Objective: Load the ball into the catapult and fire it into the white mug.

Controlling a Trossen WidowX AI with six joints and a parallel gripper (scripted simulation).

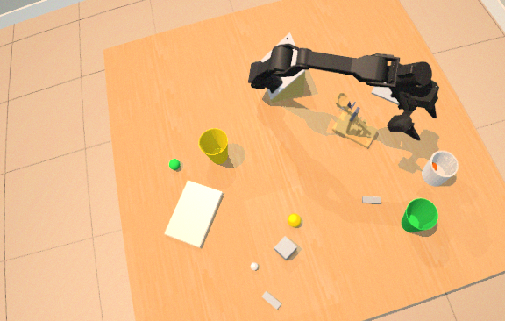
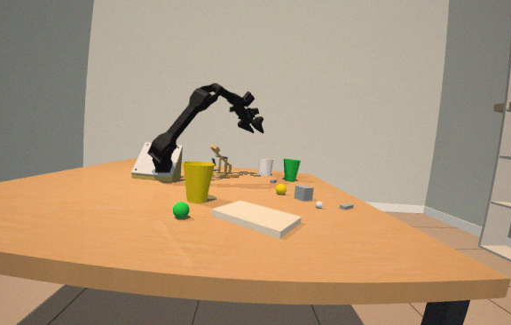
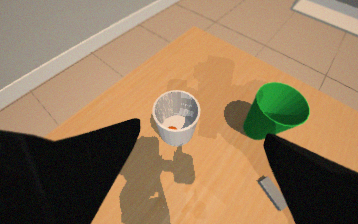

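The white mug stands upright near the table's far right edge. A small orange ball shows inside it, low against the wall in the wrist view. The wooden catapult stands between the arm's base and the mug, its throwing arm raised; no ball shows in its cup. My gripper is open and empty, high above the table, between catapult and mug in the top view. The catapult is out of the wrist view.
A green cup stands beside the mug. A small grey block lies nearby. A yellow cup, green ball, pale slab, yellow ball, grey cube and white ball are farther off.
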